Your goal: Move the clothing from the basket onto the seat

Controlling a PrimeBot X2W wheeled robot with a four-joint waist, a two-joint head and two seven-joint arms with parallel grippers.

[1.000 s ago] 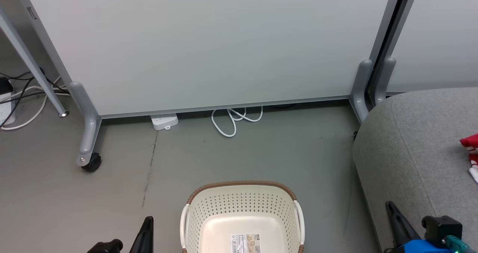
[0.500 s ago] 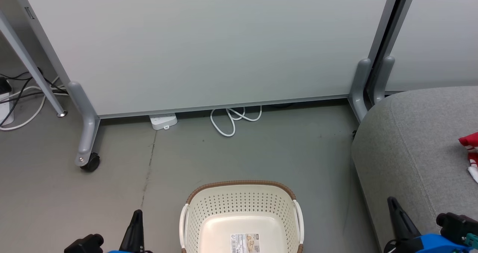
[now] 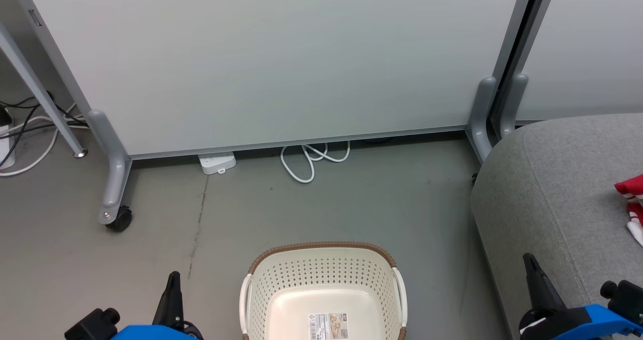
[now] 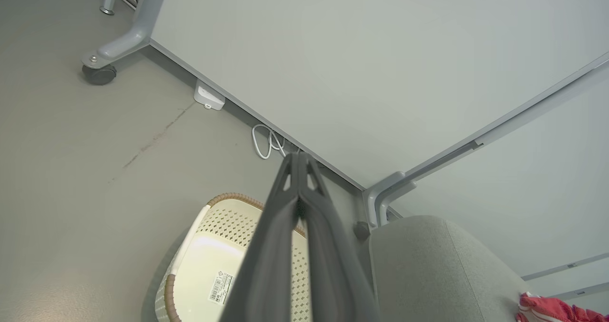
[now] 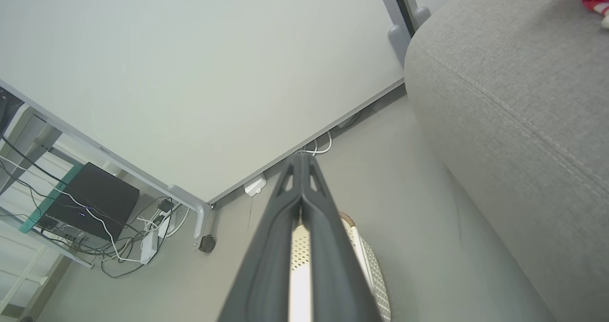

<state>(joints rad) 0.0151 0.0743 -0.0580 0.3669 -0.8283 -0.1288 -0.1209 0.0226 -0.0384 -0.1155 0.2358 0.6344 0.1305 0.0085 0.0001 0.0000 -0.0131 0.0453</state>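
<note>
The cream perforated basket with a brown rim stands on the floor at the bottom centre, holding nothing but a label sticker. Red clothing with white trim lies on the grey seat at the right edge. My left gripper is shut and empty, low to the basket's left. To the basket's right my right gripper is also shut and empty, in front of the seat's corner. In the left wrist view the left gripper points over the basket toward the partition's base. The right gripper hangs to the right of the basket.
A pale partition panel on grey castor feet stands behind the basket. A white power strip and coiled white cable lie at its base. More cables and a table leg are at the far left.
The head view has shifted slightly, so the scene sits a little left and slightly higher. Both arms have moved up from the bottom edge, more blue housing showing. The basket and clothing lie as before.
</note>
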